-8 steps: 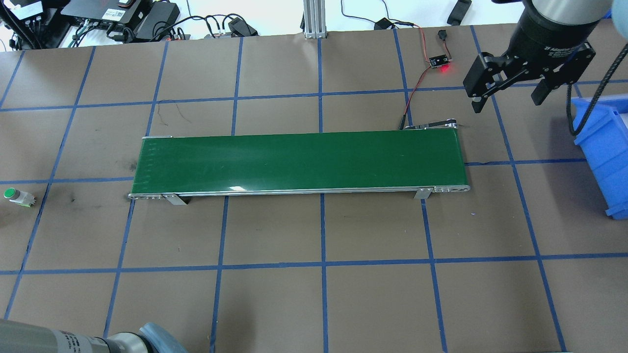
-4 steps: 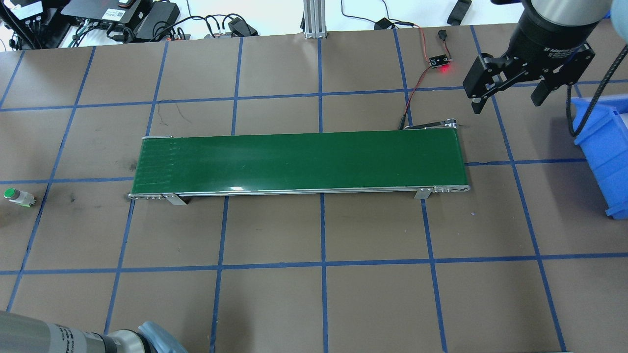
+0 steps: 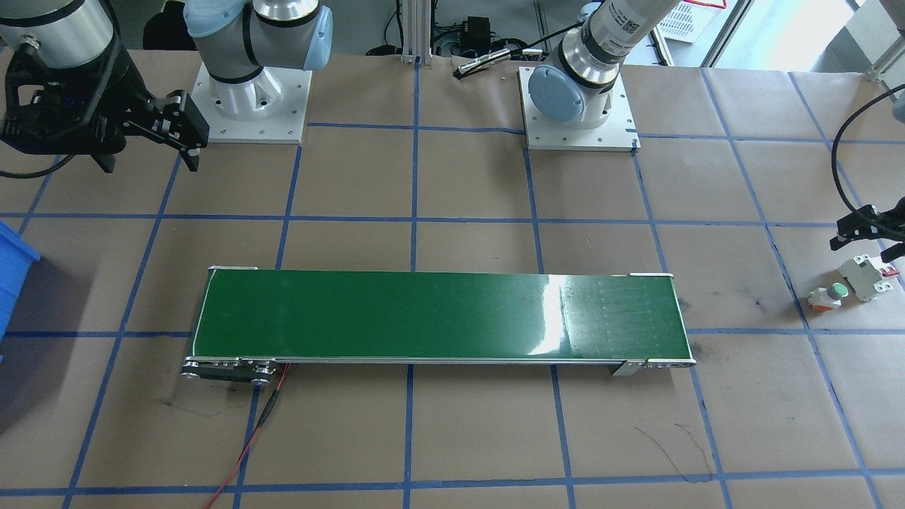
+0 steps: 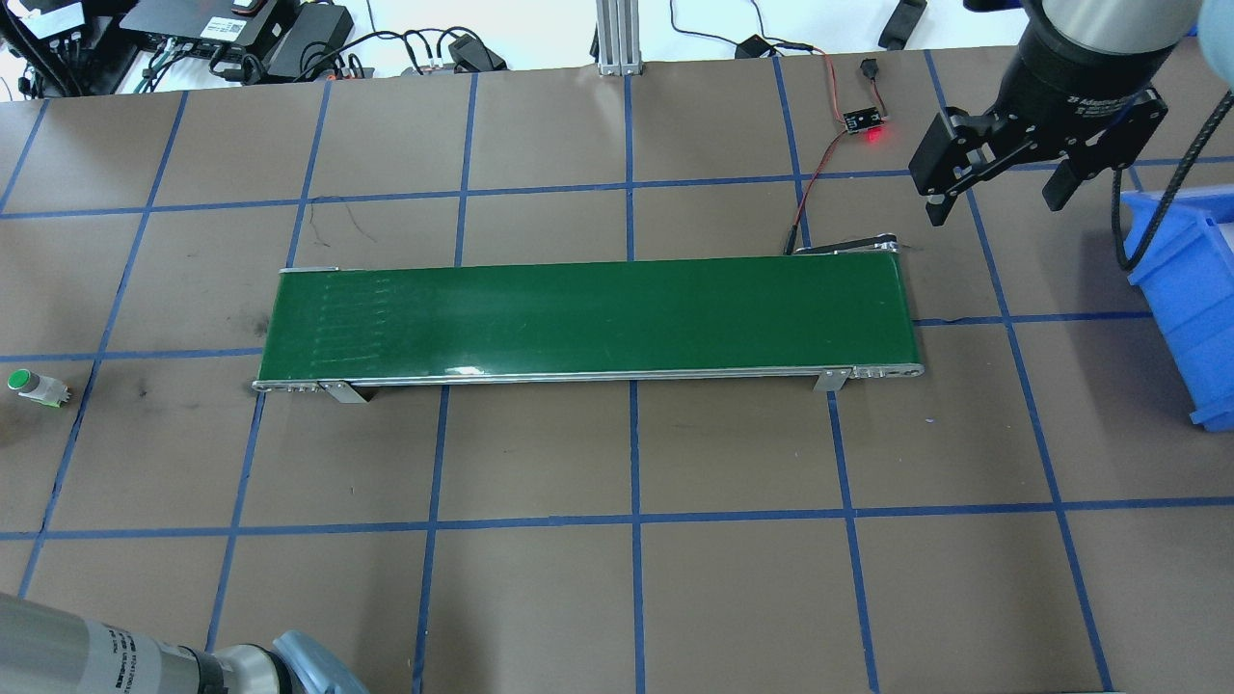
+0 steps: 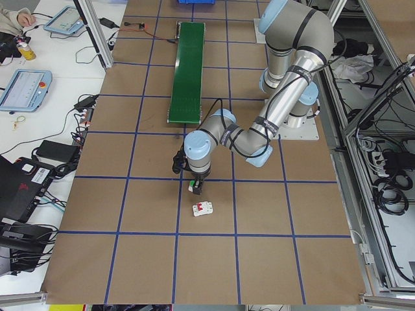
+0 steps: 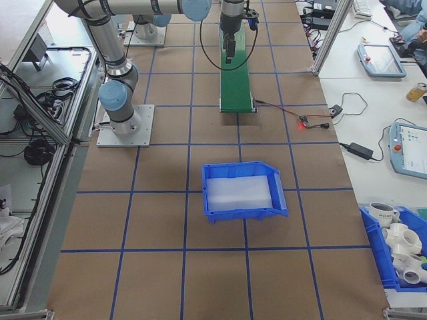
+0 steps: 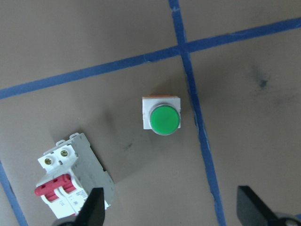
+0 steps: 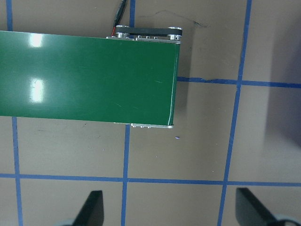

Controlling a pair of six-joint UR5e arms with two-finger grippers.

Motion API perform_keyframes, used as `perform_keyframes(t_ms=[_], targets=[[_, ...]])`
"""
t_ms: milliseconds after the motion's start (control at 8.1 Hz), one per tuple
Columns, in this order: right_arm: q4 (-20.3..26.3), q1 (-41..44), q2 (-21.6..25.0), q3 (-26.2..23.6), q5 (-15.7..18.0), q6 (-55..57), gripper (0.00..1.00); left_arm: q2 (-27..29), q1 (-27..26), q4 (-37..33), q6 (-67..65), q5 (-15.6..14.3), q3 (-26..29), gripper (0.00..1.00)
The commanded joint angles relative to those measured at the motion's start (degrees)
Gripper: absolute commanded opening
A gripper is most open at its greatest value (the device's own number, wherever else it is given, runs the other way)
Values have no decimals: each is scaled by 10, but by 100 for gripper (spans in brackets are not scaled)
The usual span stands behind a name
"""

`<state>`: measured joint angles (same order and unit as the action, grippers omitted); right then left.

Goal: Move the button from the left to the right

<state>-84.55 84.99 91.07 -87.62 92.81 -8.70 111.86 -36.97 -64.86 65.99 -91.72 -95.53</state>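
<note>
- The small push-button with a round green cap, white collar and orange-red base (image 7: 164, 118) is sitting upright on the brown paper table (image 4: 540, 598) at the robot's far left, just beside a blue tape line and well apart from the long green conveyor belt (image 4: 588, 318).
- It is lying where it was a second ago; nothing has touched it yet, so the transfer has not begun.
- A grey-white boxy circuit breaker with red levers (image 7: 70, 174) is resting near it, close but apart from it.
- The left gripper (image 7: 171, 214) is hanging above the two parts with its fingers spread wide and nothing between them; the button is showing ahead of the gap, not centred in it.
- What is changing is the left arm: its grey forearm at the bottom corner of the overhead view has been edging up the picture over the last second, which I judge as the final lining-up over the button.
- The right gripper (image 4: 998, 183) is waiting wide open and empty near the belt's right end, beside the blue plastic bin (image 4: 1191, 299), having barely moved.
- The belt's faint ridge marks have been creeping rightward, so it seems to be running.
</note>
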Motion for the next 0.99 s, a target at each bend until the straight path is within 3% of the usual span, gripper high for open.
perform_keyframes(t_ms=[0, 370, 494, 617, 864], targets=[[0, 0, 1, 0, 0, 0, 100, 14, 0, 47, -8, -24, 0, 100], [0, 0, 0, 0, 0, 0, 100, 34, -6, 50, 1, -21, 1, 100], [0, 0, 0, 0, 0, 0, 100, 35, -11, 49, 3, 14, 2, 100], [0, 0, 0, 0, 0, 0, 100, 36, -12, 48, 3, 28, 2, 100], [0, 0, 0, 0, 0, 0, 100, 40, -17, 46, 17, 27, 2, 100]])
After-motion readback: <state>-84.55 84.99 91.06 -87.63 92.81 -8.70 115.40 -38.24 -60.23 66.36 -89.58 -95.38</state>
